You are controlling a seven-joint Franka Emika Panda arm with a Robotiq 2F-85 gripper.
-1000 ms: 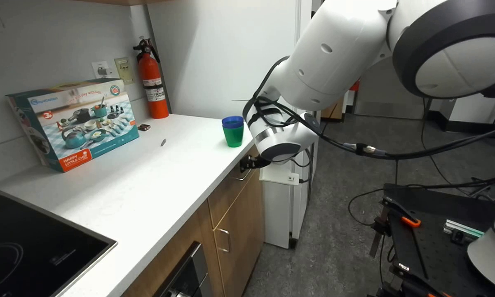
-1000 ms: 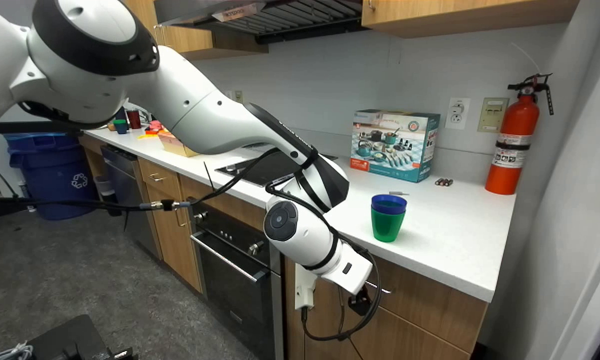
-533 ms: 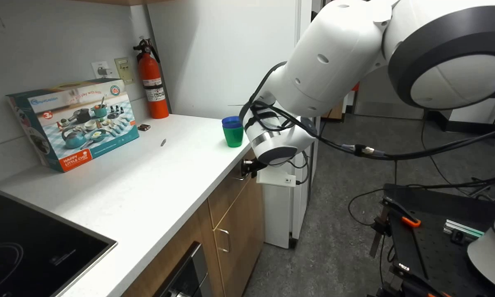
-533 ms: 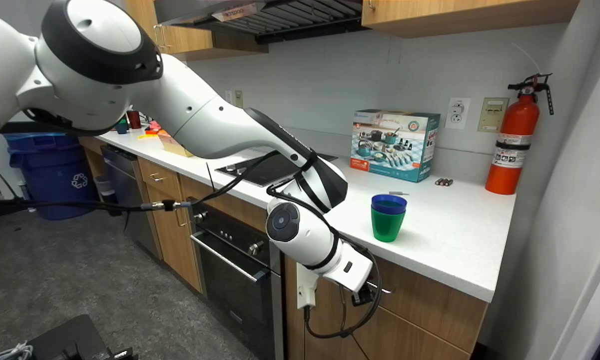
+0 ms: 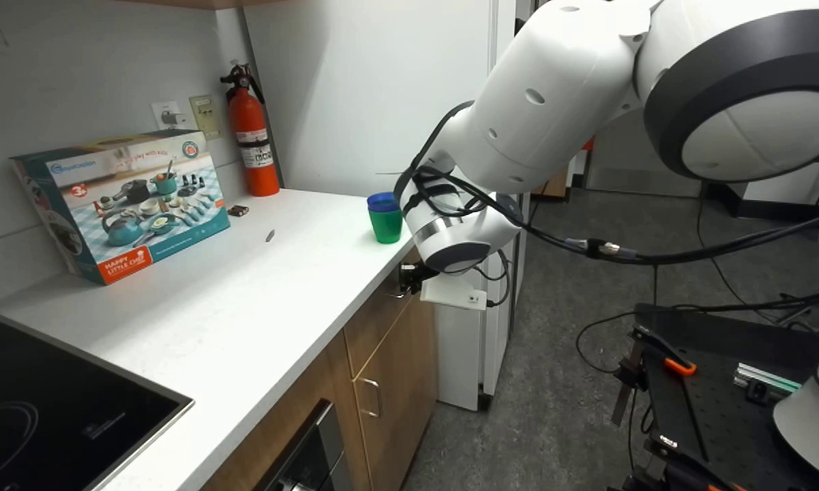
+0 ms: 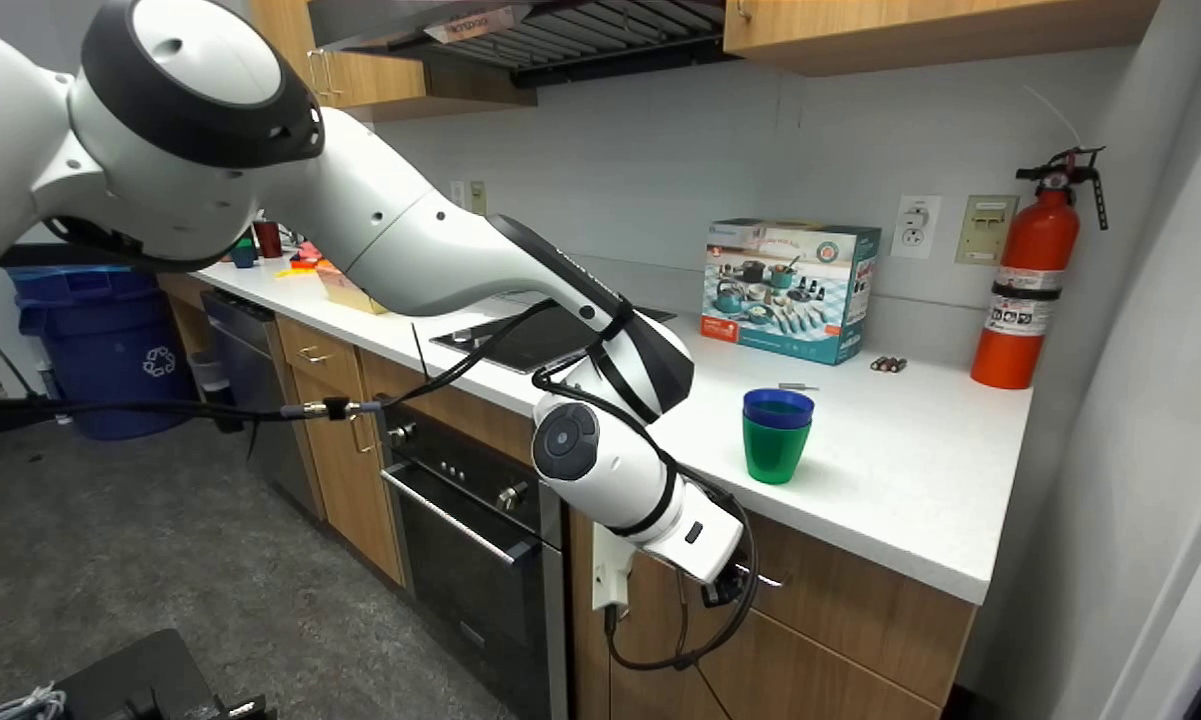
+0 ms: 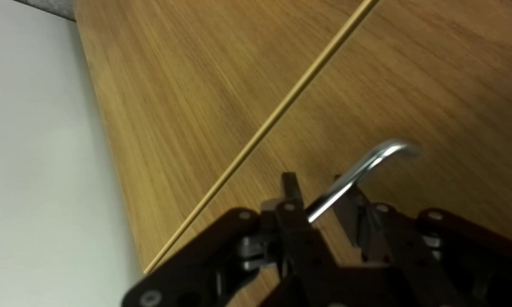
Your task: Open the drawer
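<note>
Wrist view: my tool (image 7: 317,187) is squeezing, with the handle (image 7: 362,170) between its fingers. I think that's so I can pull. In an exterior view, the drawer (image 6: 870,610) looks closed, under the white surface (image 6: 910,460).

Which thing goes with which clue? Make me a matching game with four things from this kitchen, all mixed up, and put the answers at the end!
Things:
1. drawer
2. fire extinguisher
3. blue cup
4. gripper

Clues:
A. tucked into the green cup
B. squeezing the metal handle
C. closed
D. mostly red

Right pairs:
1-C
2-D
3-A
4-B
</note>
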